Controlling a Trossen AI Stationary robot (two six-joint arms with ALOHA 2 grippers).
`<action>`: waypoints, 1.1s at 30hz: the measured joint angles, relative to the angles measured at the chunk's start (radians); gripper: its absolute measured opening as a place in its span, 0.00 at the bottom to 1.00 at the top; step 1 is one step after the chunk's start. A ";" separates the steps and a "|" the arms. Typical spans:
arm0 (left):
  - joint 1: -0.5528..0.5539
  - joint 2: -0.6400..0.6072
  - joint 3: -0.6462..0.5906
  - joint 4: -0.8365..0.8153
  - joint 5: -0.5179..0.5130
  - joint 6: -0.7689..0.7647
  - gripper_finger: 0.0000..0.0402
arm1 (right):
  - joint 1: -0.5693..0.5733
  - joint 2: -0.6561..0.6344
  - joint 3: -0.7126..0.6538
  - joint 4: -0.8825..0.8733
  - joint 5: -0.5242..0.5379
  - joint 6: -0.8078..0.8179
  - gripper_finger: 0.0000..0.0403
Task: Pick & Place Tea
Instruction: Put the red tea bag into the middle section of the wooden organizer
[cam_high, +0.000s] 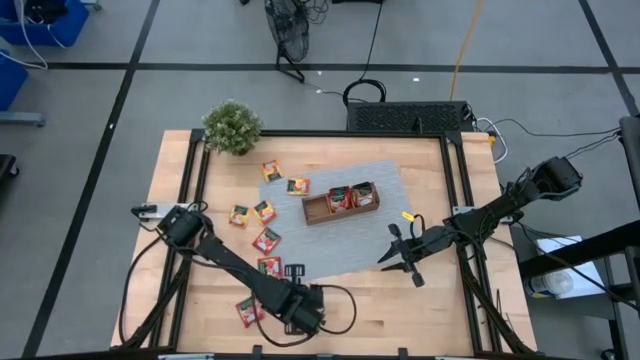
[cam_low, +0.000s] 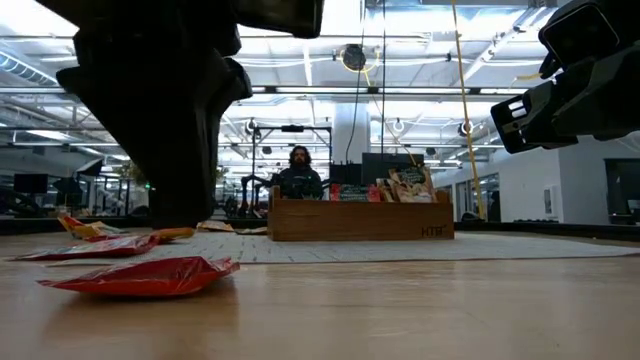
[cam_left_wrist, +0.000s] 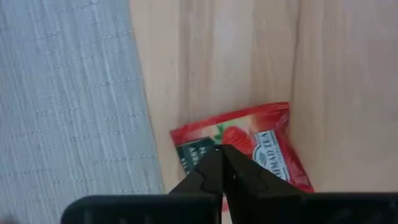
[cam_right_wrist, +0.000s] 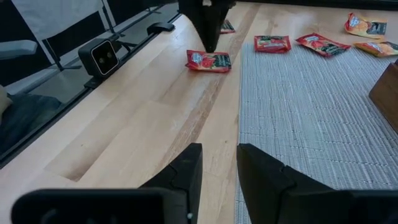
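Table (cam_high: 420, 300): pale wood, with a grey mat (cam_high: 340, 225) spread over its middle.
Tray (cam_high: 341, 207): brown wood, lying on the mat toward the far side; the low view shows sachets standing upright in it.
Plant (cam_high: 232, 127): small and green, at the far left corner of the table.
Loose tea: red and orange-yellow sachets are scattered on the left part of the mat and on the bare wood beside it.
Red sachet (cam_left_wrist: 245, 149): lies flat on the bare wood just off the mat's near left edge, directly under the left claw.
Second red sachet (cam_high: 247, 311): lies on the wood near the front left edge, apart from the first.
Left gripper (cam_left_wrist: 222, 163): points straight down over the red sachet with its two fingers pressed together, tips closed. Whether the tips touch the sachet is hard to judge; the low view seems to show the claw just behind it.
Right gripper (cam_high: 400, 255): hovers above the near right edge of the mat, well apart from the tray, fingers (cam_right_wrist: 186, 171) slightly parted and holding nothing.
Background: a person (cam_low: 299, 172) sits in the room beyond the table, seen behind the tray in the low view.
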 joint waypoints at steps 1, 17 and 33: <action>0.009 0.000 0.000 -0.007 0.002 -0.008 0.04 | 0.000 0.000 0.000 0.000 0.000 0.000 0.23; 0.049 0.007 0.000 0.084 0.226 -0.113 0.52 | 0.000 0.000 0.000 -0.002 0.000 0.000 0.23; 0.036 0.102 0.004 0.074 0.206 -0.208 0.50 | 0.000 0.000 0.000 -0.004 0.000 0.000 0.23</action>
